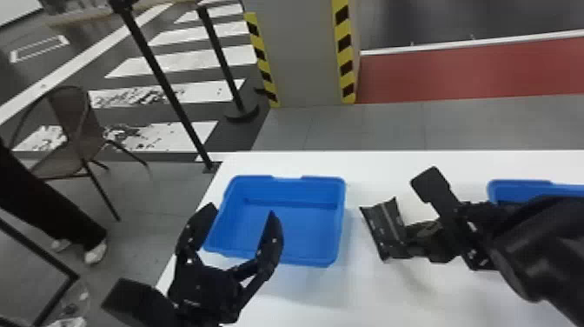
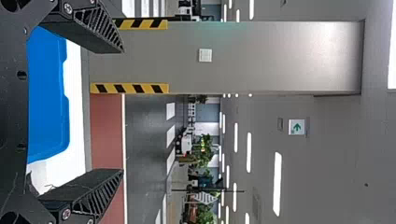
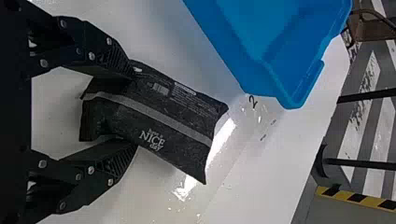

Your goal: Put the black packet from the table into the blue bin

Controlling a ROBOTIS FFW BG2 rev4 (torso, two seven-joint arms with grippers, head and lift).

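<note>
Your right gripper [image 1: 419,238] had the black packet [image 1: 384,228] pinched between its fingers, to the right of the blue bin [image 1: 304,256]. Your left gripper [image 1: 242,210], spread and empty, was at the blue bin's near left side.

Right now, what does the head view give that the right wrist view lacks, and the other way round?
Head view: the open black left gripper, a second blue plastic bin at the right edge, and a red floor strip.

Right wrist view: pale lettering on the packet's broad face and the ribbed sides of the fingers.

Both: the black right gripper holding the soft black packet with a grey stripe, outside the open blue plastic bin, and the white table.
</note>
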